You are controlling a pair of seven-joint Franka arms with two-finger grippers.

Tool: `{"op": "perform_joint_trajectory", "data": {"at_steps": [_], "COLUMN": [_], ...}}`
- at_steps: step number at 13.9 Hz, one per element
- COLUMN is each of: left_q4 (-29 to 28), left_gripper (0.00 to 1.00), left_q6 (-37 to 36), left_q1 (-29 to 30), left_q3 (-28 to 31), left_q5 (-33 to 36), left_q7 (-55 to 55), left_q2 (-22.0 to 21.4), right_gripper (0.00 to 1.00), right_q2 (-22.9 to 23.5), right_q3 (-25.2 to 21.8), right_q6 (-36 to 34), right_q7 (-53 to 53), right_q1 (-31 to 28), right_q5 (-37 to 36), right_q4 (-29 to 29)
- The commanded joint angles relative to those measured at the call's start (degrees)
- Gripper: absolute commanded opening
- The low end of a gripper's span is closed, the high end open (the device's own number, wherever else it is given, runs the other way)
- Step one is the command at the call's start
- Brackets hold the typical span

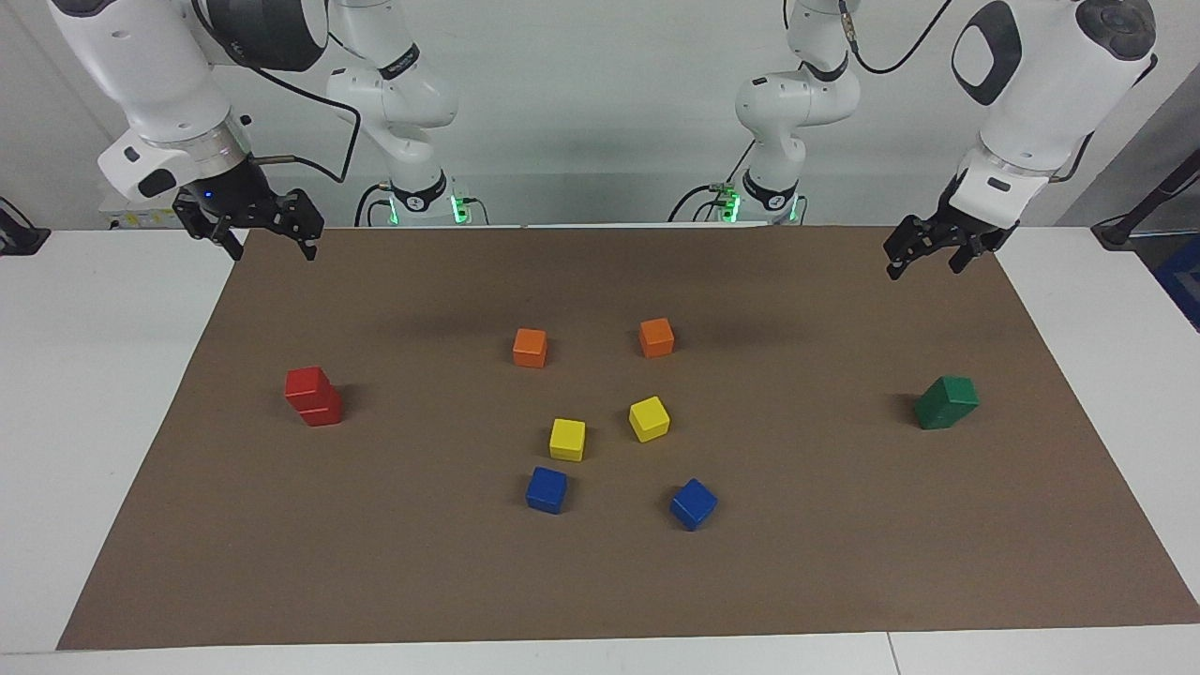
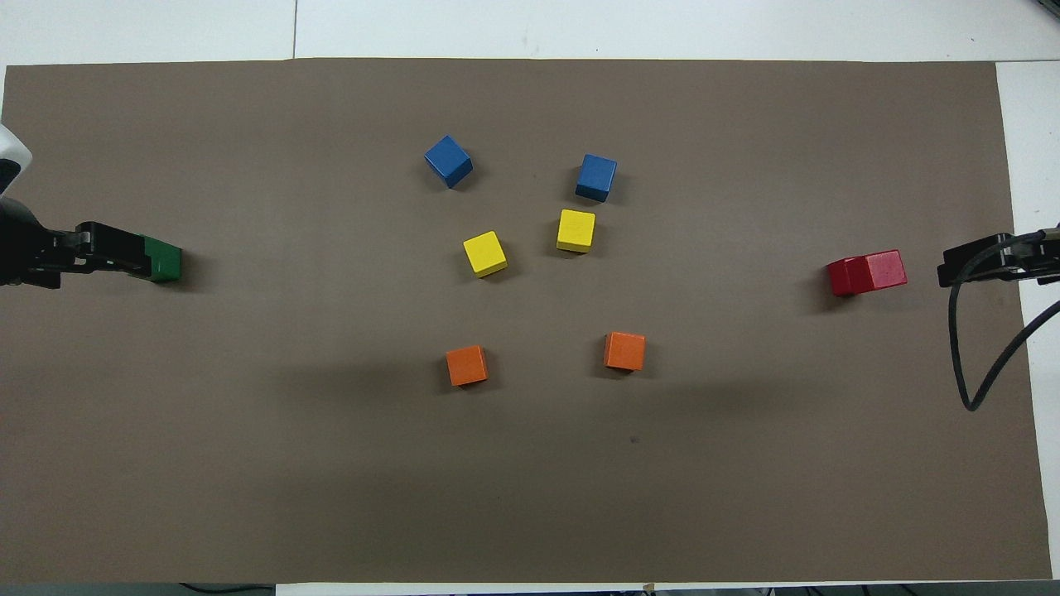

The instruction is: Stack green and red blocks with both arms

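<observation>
Two bright red cubes (image 1: 314,396) stand stacked, the upper one slightly offset, toward the right arm's end of the mat; the stack also shows in the overhead view (image 2: 865,272). Two dark green cubes (image 1: 947,401) stand stacked toward the left arm's end; in the overhead view only part of the green stack (image 2: 164,259) shows beside my left gripper (image 2: 137,252). My left gripper (image 1: 926,261) hangs open and empty in the air over the left arm's end of the mat. My right gripper (image 1: 272,249) hangs open and empty over the right arm's end of the mat; it also shows in the overhead view (image 2: 954,263).
In the middle of the brown mat (image 1: 844,544) lie two orange cubes (image 1: 530,347) (image 1: 656,337), two yellow cubes (image 1: 567,439) (image 1: 649,418) and two blue cubes (image 1: 547,489) (image 1: 693,503). White table (image 1: 94,394) surrounds the mat.
</observation>
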Motion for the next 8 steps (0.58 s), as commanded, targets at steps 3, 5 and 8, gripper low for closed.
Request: {"op": "perform_joint_trajectory", "data": {"at_steps": [3,5,8], "left_q4": [-1.9,-1.9,-1.81], "left_gripper": [1.0,1.0,1.0], "left_q6": [1.11,1.11,1.11], "left_q1": [-0.59,-0.59,-0.68], "left_q3": [0.72,0.72,0.72], "left_q5": [-1.12,-1.12,-1.12], "left_q7": [-0.46,-0.46,-0.46], "left_q2": [-1.67,-1.67,-1.67], "right_gripper": [0.99,0.99,0.99], "right_q2": [1.11,1.11,1.02], "right_q3": [0.2,0.2,0.2], "right_q6": [-1.49,-1.49,-1.49], "right_q7": [1.6,1.69,1.86], "right_q1": [-0.38,-0.46,-0.46], "right_q5": [0.48,0.39,0.39], "right_q4": [2.24,2.24,2.15]}}
